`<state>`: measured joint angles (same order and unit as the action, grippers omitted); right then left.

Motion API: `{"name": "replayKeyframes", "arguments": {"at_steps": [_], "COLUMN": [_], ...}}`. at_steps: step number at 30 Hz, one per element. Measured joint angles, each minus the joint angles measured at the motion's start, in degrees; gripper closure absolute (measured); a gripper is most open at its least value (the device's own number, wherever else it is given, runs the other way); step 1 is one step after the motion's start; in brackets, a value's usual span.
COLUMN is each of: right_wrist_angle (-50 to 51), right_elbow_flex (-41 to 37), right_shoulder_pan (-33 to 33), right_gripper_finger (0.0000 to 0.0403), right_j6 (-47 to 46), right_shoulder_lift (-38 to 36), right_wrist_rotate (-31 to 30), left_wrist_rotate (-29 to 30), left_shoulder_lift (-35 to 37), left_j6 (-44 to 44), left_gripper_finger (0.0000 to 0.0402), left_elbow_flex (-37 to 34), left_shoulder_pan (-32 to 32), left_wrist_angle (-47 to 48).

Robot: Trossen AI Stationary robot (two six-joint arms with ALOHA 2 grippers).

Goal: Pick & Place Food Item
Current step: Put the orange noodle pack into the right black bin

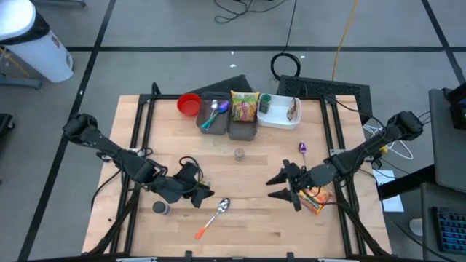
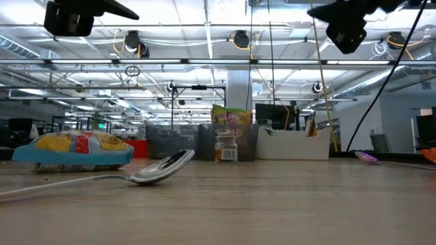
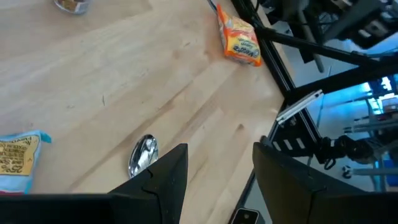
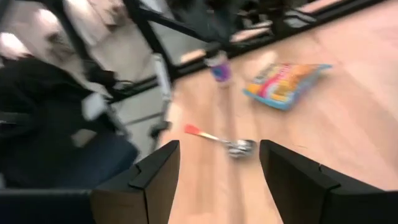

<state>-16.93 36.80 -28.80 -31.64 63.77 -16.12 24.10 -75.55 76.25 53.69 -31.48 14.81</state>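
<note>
The left tool hovers well above the front left part of the wooden tabletop, its two dark fingers standing apart with nothing between them. Just beside it lies a metal spoon with an orange handle, its bowl toward the tool. In the left wrist view a blue and yellow snack packet lies close to the spoon's bowl; in the high view the arm covers it.

The right tool hangs over the front right part of the tabletop, fingers likewise spread and empty. Right behind it, under the arm, lies an orange snack packet. A purple spoon lies a little farther back on the same side.

Along the back edge stand a red bowl, a grey bin holding spoons, a second grey bin with a yellow food packet upright in it, and a white tray. A small glass jar stands alone near the middle of the tabletop. A small dark-capped cup sits at the front left, near the left arm.
</note>
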Motion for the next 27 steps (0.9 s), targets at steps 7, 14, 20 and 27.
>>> {"name": "replayKeyframes", "arguments": {"at_steps": [7,14,20,27], "right_wrist_angle": [1.4,1.4,3.1,14.3], "right_elbow_flex": [0.0,0.0,0.0,0.0], "right_shoulder_pan": [-0.1,-0.1,0.6,9.2], "right_gripper_finger": [0.0188,0.0188,0.0188,0.0188], "right_j6": [-0.1,0.5,2.4,3.6], "right_shoulder_lift": [0.0,0.0,0.0,0.0], "right_wrist_rotate": [-1.8,-1.8,-1.5,21.0], "left_wrist_rotate": [-6.1,-8.6,-8.9,-9.7], "left_shoulder_lift": [0.3,2.6,3.4,2.8], "left_j6": [1.5,4.9,2.1,-8.9], "left_gripper_finger": [0.0213,0.0213,0.0213,0.0213], "left_elbow_flex": [0.0,0.0,0.0,0.0], "left_shoulder_pan": [0.2,0.6,2.8,8.3], "left_wrist_angle": [3.4,15.0,18.0,11.8]}}
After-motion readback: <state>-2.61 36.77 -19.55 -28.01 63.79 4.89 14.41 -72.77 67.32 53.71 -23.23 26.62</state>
